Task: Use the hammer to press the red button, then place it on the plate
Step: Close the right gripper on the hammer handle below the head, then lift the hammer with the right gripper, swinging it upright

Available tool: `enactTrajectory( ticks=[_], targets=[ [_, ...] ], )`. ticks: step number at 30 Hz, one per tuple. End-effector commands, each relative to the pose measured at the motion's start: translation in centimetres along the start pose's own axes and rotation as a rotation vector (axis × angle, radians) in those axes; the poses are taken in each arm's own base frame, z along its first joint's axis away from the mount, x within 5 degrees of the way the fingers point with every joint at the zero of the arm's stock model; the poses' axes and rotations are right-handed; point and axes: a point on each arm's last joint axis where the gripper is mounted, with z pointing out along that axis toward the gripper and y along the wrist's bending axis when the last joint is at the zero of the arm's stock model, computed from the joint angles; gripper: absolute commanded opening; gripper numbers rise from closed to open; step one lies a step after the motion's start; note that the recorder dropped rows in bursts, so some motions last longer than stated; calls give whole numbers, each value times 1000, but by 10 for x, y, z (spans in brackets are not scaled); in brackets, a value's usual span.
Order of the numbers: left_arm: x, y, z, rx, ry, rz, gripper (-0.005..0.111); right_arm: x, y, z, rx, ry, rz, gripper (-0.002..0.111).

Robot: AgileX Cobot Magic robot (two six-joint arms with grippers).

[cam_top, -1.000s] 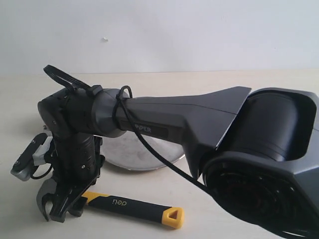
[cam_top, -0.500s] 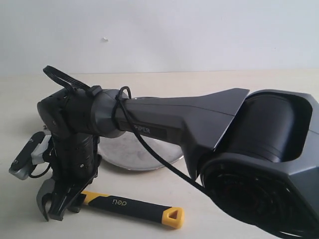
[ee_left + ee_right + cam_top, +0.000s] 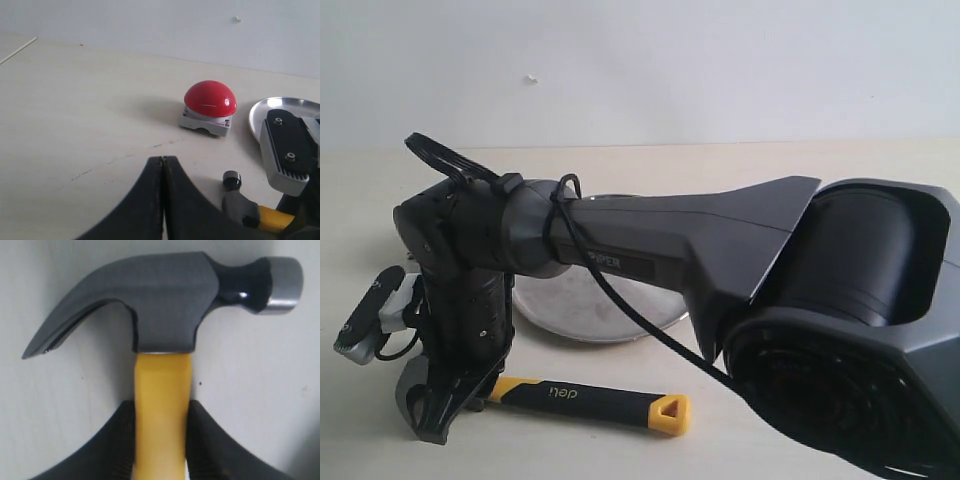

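The hammer [image 3: 590, 398] lies on the table in front of the plate [image 3: 582, 312], its yellow tip pointing right. My right gripper [image 3: 445, 415] has reached across to the left and is shut on the yellow neck of the handle just below the dark head [image 3: 165, 305]; a finger presses each side [image 3: 161, 407]. In the left wrist view the red button [image 3: 210, 98] sits on its grey base beside the plate [image 3: 257, 117], with the hammer's striking face [image 3: 232, 180] nearer. My left gripper [image 3: 163, 160] is shut with nothing in it. The arm hides the button in the exterior view.
The right arm's forearm [image 3: 720, 240] spans the exterior view and covers part of the plate. Its grey wrist camera [image 3: 370, 315] sticks out beside the gripper and shows close by in the left wrist view [image 3: 287, 150]. A pale wall stands behind the table.
The right gripper's fingers, spread over the hammer's neck a second ago, have closed on it. The hammer has shifted slightly on the table.
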Motion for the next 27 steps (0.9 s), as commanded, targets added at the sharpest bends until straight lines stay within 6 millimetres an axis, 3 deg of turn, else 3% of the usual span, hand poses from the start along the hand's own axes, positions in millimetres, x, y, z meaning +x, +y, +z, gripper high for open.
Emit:
enactTrajectory(
  ticks=[1,8,12,16,20,23,27],
  targets=[
    [-1,0,0,-4,-14,-9,0,-5,-2,-47,57,-67,3,0],
    [-1,0,0,-4,-14,-9,0,-5,1,-145,170,-238,18,0],
    [-1,0,0,-4,-14,-9,0,-2,3,-184,187,-344,72,0],
    [-1,0,0,-4,-14,-9,0,-2,5,-203,149,-517,110,0],
    [-1,0,0,-4,-14,-9,0,8,8,-207,185,-617,111,0],
    [-1,0,0,-4,-14,-9,0,26,6,-201,204,-675,138,0],
    [-1,0,0,-4,-14,-9,0,67,-7,-199,147,-763,223,0]
  ],
)
